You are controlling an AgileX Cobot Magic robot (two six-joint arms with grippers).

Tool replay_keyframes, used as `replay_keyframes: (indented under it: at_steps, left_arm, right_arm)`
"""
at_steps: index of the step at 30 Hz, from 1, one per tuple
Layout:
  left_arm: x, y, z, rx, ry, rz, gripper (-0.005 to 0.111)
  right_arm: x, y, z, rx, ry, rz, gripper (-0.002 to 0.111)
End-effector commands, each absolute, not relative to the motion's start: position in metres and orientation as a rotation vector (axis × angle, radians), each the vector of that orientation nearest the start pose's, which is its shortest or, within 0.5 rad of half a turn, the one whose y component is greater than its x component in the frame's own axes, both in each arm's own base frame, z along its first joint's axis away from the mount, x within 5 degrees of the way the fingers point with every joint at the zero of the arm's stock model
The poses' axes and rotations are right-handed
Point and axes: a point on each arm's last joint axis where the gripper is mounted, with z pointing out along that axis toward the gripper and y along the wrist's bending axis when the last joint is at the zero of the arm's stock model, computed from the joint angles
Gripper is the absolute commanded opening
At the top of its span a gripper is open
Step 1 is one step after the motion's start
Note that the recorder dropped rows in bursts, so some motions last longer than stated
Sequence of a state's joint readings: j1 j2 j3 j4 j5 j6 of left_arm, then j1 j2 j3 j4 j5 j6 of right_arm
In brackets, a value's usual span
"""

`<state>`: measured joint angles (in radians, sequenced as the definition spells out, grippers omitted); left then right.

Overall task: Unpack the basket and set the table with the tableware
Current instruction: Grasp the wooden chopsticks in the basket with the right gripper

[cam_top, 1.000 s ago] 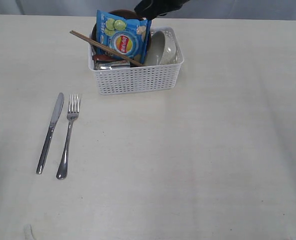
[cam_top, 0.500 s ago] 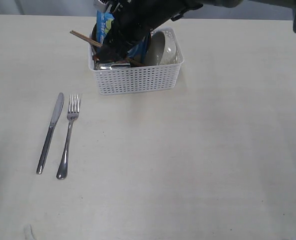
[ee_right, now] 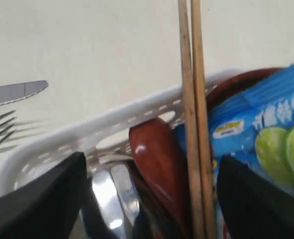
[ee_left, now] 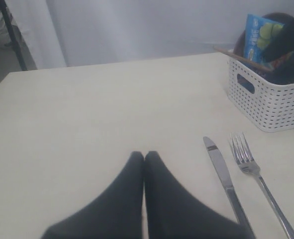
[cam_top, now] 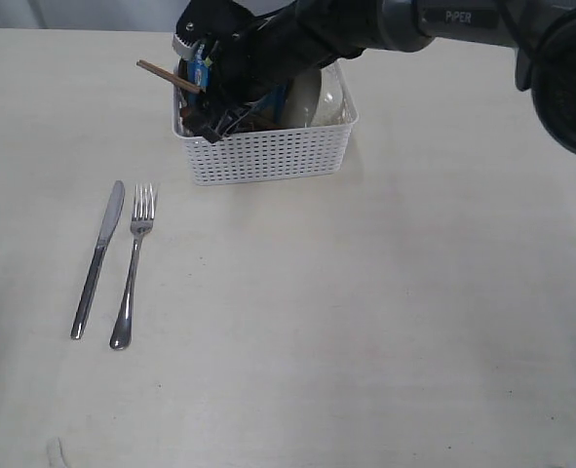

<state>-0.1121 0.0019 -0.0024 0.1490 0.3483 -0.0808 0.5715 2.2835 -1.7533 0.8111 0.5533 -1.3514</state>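
Over the basket (cam_top: 268, 156), the right tool (ee_right: 151, 162) gapes wide astride chopsticks (ee_right: 191, 99) and spoon (ee_right: 156, 147), chip bag (ee_right: 266, 129) alongside.

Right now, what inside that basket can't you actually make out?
- Bowl: exterior view, mostly hidden by the right arm.
- Bowl: right wrist view, only a brown rim shows behind the chip bag.
- Shiny steel piece: right wrist view, too blurred to name as the cup.
- Chopsticks: right wrist view, both ends cut off by the frame.
- Floor of the basket: covered by its contents in every view.
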Motion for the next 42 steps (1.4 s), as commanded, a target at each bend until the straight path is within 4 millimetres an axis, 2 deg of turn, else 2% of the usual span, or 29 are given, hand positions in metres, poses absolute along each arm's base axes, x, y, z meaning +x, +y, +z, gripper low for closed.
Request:
replay_keyframes:
  at_steps: [1, 7, 14, 18, 22, 30, 33, 39, 40, 42]
  left_arm:
    - [0.054, -0.002, 0.182, 0.127, 1.823, 0.008, 0.000]
    - [0.054, -0.002, 0.182, 0.127, 1.823, 0.008, 0.000]
    - [0.054, -0.002, 0.182, 0.127, 1.823, 0.008, 0.000]
    - [0.054, -0.002, 0.182, 0.127, 1.823, 0.008, 0.000]
    - [0.054, -0.002, 0.182, 0.127, 1.823, 0.008, 0.000]
    - [0.054, -0.002, 0.182, 0.127, 1.823, 0.008, 0.000]
    - [0.054, -0.002, 0.182, 0.127, 1.823, 0.008, 0.000]
    - [0.054, -0.002, 0.182, 0.127, 1.823, 0.008, 0.000]
    - [0.054, -0.002, 0.182, 0.127, 1.823, 0.008, 0.000]
    - [0.054, -0.002, 0.182, 0.127, 1.823, 0.008, 0.000]
  right_arm:
    - [0.405, 0.313, 0.162, -1.460, 1.822, 0.391, 0.069]
    - [0.403, 0.320, 0.164, -1.435, 1.804, 0.363, 0.069]
    - [0.404, 0.320, 0.163, -1.410, 1.826, 0.369, 0.069]
    - [0.404, 0.320, 0.152, -1.421, 1.850, 0.369, 0.064]
    - [0.404, 0.318, 0.132, -1.471, 1.894, 0.328, 0.056]
    - [0.405, 0.317, 0.126, -1.464, 1.920, 0.307, 0.054]
    - [0.405, 0.317, 0.125, -1.461, 1.927, 0.304, 0.043]
    - [0.406, 0.316, 0.125, -1.482, 1.918, 0.282, 0.005]
    - [0.406, 0.316, 0.125, -1.482, 1.918, 0.282, 0.001]
    - [0.406, 0.315, 0.125, -1.489, 1.914, 0.276, -0.001]
